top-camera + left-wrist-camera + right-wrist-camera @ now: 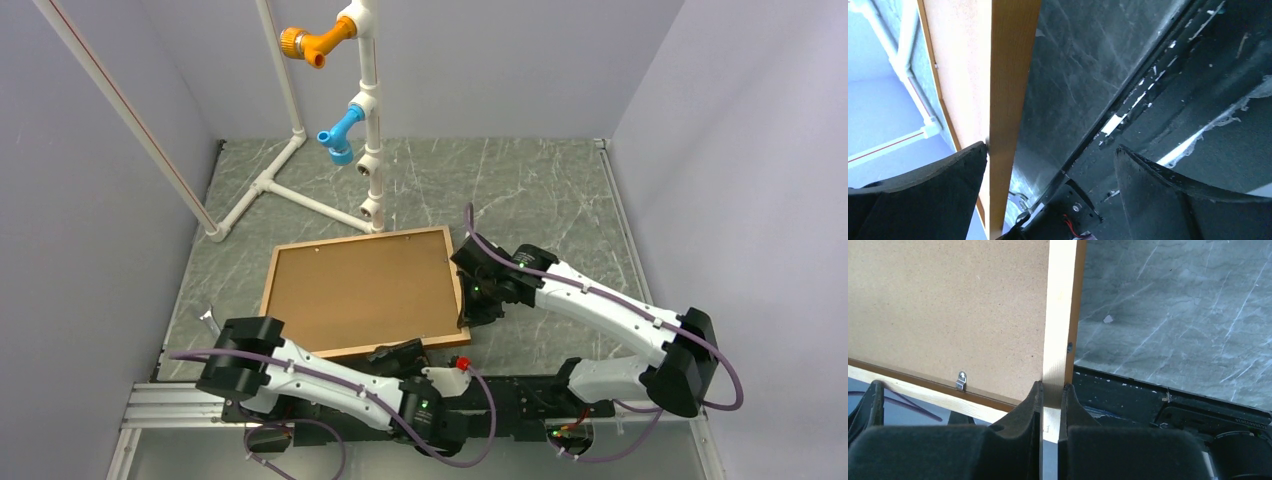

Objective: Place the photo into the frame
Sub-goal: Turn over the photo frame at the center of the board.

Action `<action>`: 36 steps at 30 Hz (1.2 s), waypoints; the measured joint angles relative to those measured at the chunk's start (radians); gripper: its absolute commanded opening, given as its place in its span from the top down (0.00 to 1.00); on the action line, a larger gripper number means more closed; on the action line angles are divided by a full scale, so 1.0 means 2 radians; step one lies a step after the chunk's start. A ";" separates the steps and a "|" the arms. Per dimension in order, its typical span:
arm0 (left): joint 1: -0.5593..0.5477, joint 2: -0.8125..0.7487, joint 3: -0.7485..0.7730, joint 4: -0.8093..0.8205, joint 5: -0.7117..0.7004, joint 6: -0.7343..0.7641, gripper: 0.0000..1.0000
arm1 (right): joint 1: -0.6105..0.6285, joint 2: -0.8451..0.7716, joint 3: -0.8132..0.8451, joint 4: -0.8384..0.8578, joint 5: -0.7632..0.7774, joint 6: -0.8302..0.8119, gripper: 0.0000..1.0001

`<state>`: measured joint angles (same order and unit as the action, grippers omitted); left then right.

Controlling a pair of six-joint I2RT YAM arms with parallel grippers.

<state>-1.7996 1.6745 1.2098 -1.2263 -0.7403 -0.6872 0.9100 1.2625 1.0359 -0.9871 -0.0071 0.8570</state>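
Note:
The frame (360, 238) is held back side up above the marble table, with a brown hardboard backing sheet (360, 290) filling it. The photo is hidden. My right gripper (466, 318) is shut on the frame's right rail near its near corner. In the right wrist view both fingers (1034, 395) pinch that pale wooden rail (1060, 315). My left gripper (400, 352) is open at the frame's near edge. In the left wrist view the wooden edge (1008, 100) runs just inside the left finger (963, 165), and the gripper (1051, 147) holds nothing.
A white pipe stand (365, 110) with an orange fitting (310, 42) and a blue fitting (340, 135) rises just behind the frame. Grey walls close in both sides. A metal rail (170, 405) runs along the near edge. A small hanger clip (961, 380) sits on the backing.

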 measured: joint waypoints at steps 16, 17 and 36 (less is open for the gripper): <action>0.005 0.062 0.047 -0.148 -0.087 -0.124 0.27 | -0.003 -0.030 0.003 -0.003 -0.023 0.003 1.00; 0.008 0.062 0.047 -0.150 -0.090 -0.126 0.30 | -0.003 -0.032 0.003 -0.003 -0.025 0.003 1.00; 0.042 0.028 0.035 -0.153 -0.115 -0.105 0.78 | -0.007 -0.053 0.004 0.019 -0.038 0.014 1.00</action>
<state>-1.7149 1.7313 1.2793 -1.5330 -0.9703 -0.8978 0.8963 1.1572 1.0431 -0.9501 -0.0834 0.8852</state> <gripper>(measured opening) 0.371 0.093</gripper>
